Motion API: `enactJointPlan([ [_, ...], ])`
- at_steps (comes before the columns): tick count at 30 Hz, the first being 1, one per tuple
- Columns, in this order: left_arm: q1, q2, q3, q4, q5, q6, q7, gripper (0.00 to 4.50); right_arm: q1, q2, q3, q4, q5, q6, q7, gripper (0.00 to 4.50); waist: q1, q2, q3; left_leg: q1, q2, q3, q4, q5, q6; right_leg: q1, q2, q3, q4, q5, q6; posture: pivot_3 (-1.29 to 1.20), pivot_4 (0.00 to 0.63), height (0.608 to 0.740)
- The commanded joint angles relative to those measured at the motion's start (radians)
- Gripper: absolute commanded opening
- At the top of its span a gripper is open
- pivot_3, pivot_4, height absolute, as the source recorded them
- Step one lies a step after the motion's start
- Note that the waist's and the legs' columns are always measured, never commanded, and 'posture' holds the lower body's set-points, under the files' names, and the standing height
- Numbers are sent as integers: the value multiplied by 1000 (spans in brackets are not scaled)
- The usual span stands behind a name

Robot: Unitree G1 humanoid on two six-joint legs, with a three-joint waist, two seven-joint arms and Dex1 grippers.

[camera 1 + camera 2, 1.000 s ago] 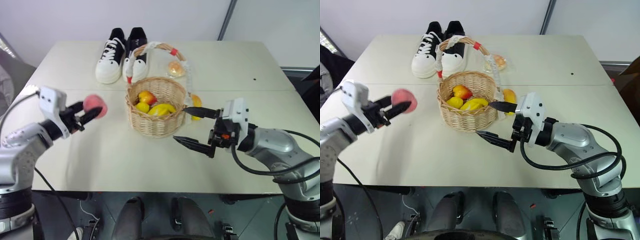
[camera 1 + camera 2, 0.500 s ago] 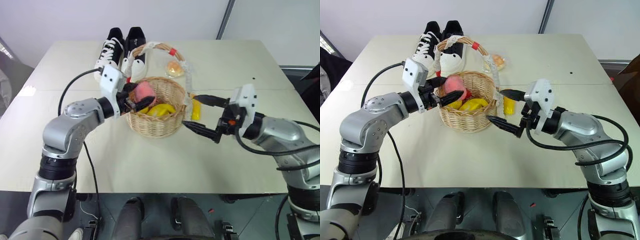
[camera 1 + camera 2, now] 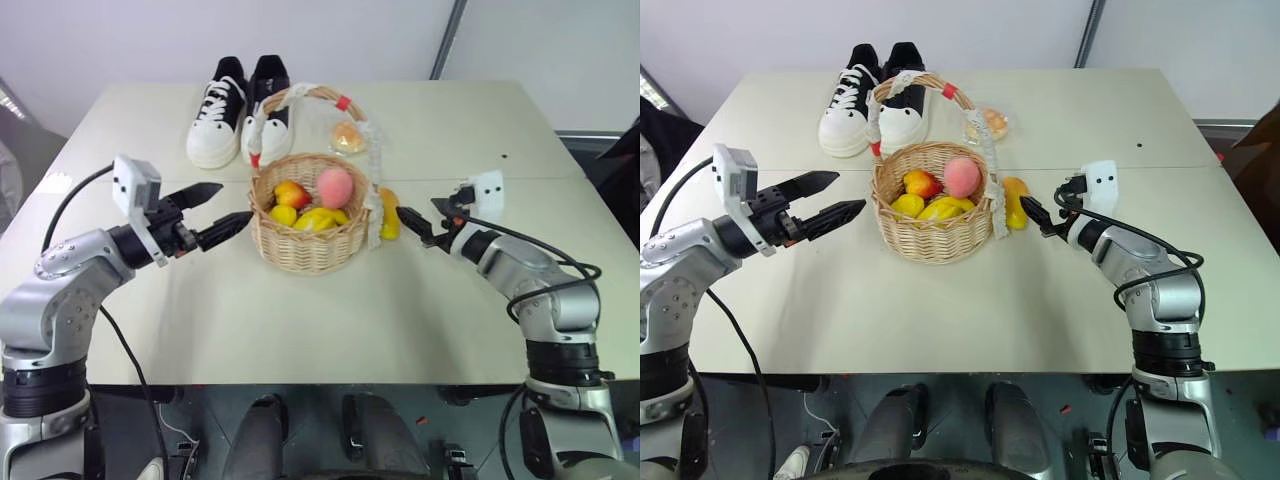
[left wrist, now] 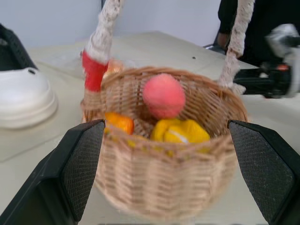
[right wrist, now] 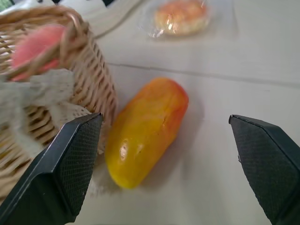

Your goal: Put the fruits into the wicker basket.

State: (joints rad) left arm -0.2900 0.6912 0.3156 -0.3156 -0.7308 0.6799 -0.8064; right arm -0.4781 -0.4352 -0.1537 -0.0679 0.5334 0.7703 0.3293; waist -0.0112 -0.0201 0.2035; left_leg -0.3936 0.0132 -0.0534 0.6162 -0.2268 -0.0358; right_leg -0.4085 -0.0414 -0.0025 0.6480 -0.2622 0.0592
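In wicker basket (image 3: 310, 245): peach (image 3: 334, 186); mango (image 3: 389, 214) outside (beside it)

A pale beige table (image 3: 300, 330) carries a wicker basket (image 3: 310, 245) at its centre. A yellow-orange mango (image 5: 145, 129) lies on the top touching the basket's wall, straight ahead of the right jaws. Farther back sit two black-and-white sneakers (image 3: 240, 110) and a clear-wrapped orange item (image 3: 349, 138).

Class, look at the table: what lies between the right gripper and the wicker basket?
The mango lies there on the table, beside the wicker basket, ahead of the open right gripper, as its wrist view shows.
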Motion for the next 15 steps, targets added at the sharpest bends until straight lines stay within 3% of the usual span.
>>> enactJointPlan([
  [1,51,23,41,-70,-19,-34,-27,4466,-56,36,-10,22,7,39,-29,4500,0,0,0,0,0,0,0,0,0,0,0,0,0,0,0,0,150,740],
  [15,112,24,43,-113,-50,-38,-2,4466,-151,163,-14,209,-14,70,-65,4500,-7,0,0,1,1,0,-1,0,0,0,1,0,0,0,0,0,150,740],
])
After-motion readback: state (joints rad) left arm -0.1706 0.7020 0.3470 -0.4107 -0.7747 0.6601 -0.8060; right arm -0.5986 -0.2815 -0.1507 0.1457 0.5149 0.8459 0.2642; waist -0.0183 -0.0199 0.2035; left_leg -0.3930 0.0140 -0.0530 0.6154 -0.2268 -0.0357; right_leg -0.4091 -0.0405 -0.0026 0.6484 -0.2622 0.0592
